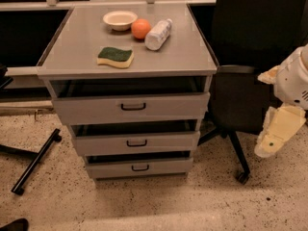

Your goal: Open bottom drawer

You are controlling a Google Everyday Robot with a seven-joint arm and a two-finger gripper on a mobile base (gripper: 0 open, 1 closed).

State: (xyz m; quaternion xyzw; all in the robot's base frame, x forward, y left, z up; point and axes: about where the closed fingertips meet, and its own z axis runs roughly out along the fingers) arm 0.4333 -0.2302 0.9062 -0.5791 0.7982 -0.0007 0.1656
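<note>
The grey desk (183, 57) fills the middle of the view, with three drawer fronts stacked under its front edge. A black office chair (255, 42) stands just beside its right edge. The top drawer (91, 110) has the tallest front and the middle drawer (96, 143) a smaller one. The bottom drawer (110, 168) sits lowest, just above the speckled floor, below the middle of the desk's front edge. It has a dark gap above its panel and a small black loop handle (140, 168) at its centre. The pale gripper (279, 134) hangs off the desk's right edge, in front of the chair and well apart from every drawer (it is spread wide open). On the desk, a white bottle (158, 34) lies on its side near the back edge. A green-and-yellow sponge (115, 57) lies nearer the front left corner. A shallow bowl (120, 19) sits by the back edge, and an orange (141, 28) is between the bowl and the bottle.
</note>
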